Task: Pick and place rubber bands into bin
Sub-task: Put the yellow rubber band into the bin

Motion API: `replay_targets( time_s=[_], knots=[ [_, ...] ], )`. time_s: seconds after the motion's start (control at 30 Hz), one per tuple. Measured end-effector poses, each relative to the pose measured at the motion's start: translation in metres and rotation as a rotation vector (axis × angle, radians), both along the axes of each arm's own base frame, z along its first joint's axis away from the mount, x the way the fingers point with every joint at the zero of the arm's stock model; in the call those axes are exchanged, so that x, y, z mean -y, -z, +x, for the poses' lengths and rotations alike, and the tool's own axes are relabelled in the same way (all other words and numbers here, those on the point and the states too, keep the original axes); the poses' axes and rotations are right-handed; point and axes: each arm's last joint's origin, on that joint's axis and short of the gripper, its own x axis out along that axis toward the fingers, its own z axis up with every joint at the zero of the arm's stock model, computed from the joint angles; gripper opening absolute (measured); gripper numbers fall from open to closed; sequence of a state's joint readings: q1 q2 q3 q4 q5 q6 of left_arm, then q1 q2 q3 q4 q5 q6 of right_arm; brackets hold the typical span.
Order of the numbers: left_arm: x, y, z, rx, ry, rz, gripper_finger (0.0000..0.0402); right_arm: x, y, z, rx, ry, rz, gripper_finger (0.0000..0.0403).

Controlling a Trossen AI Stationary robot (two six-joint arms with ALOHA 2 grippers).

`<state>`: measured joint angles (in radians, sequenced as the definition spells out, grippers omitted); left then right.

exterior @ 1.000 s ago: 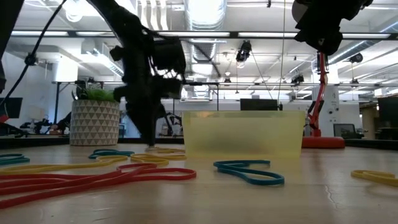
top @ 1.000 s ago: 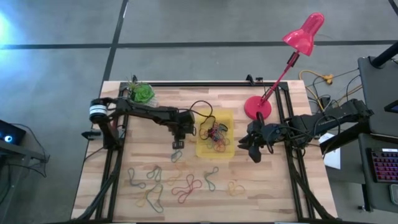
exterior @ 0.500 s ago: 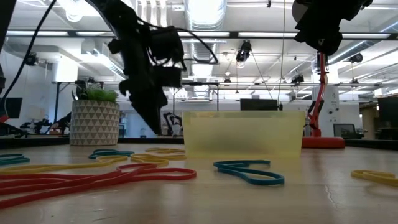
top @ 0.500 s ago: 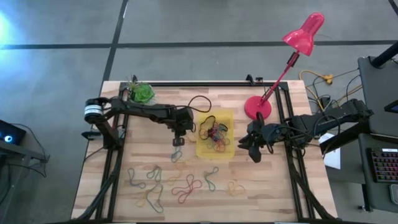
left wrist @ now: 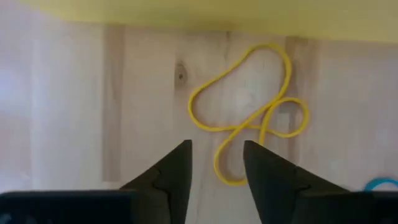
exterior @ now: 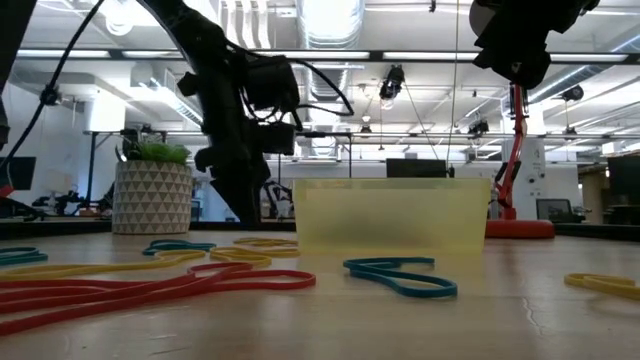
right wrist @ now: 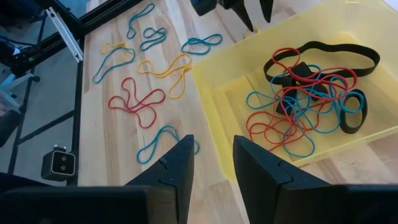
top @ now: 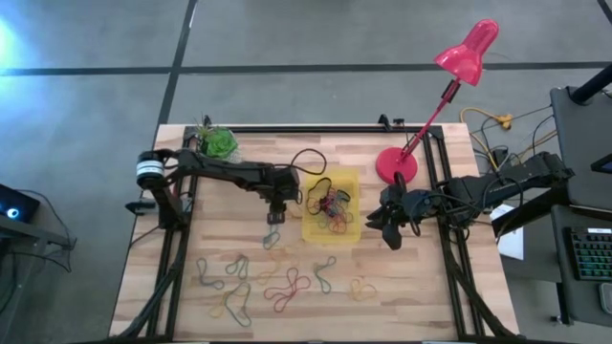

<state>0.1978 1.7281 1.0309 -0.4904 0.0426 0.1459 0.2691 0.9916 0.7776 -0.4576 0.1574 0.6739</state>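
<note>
Bin (top: 333,206), one, sits mid-frame holding a tangle of rubber bands (right wrist: 308,96); roughly nine more lie lower-left; left end effector (left wrist: 216,168), fingers apart and empty, hovers over one yellow band (left wrist: 249,112).

No writing, label, brand, number or sign can be read in any of the views.
</note>
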Motion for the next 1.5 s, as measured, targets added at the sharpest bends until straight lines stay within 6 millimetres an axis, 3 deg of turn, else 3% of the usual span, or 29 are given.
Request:
replay_targets(
  time_s=[0.17, 0.5, 0.63, 0.83, 0.97, 1.1, 1.5],
  knots=[
    [0.000, 0.012, 0.002, -0.038, 0.003, -0.015, 0.0136, 0.000, 0.000, 0.000, 0.000, 0.000, 0.000, 0.0096],
    [-0.002, 0.019, 0.004, -0.057, -0.006, -0.034, 0.0131, 0.000, 0.000, 0.000, 0.000, 0.001, -0.001, 0.0089],
    [-0.001, 0.027, 0.004, -0.101, -0.023, -0.077, 0.0097, 0.000, 0.000, 0.000, 0.000, 0.001, -0.001, 0.0093],
    [0.001, 0.044, 0.003, -0.163, -0.047, -0.139, 0.0015, 0.000, 0.000, 0.000, 0.000, 0.002, -0.001, 0.0088],
    [0.001, 0.047, 0.003, -0.177, -0.064, -0.148, 0.0004, 0.000, 0.000, 0.000, 0.000, 0.004, 0.002, 0.0084],
    [0.001, 0.038, 0.004, -0.150, -0.062, -0.143, 0.0001, 0.000, 0.000, 0.000, 0.000, 0.009, 0.008, 0.0086],
    [0.000, -0.026, -0.008, 0.055, -0.066, -0.084, 0.0000, 0.000, 0.000, 0.000, -0.002, 0.003, 0.001, 0.0086]
  ],
)
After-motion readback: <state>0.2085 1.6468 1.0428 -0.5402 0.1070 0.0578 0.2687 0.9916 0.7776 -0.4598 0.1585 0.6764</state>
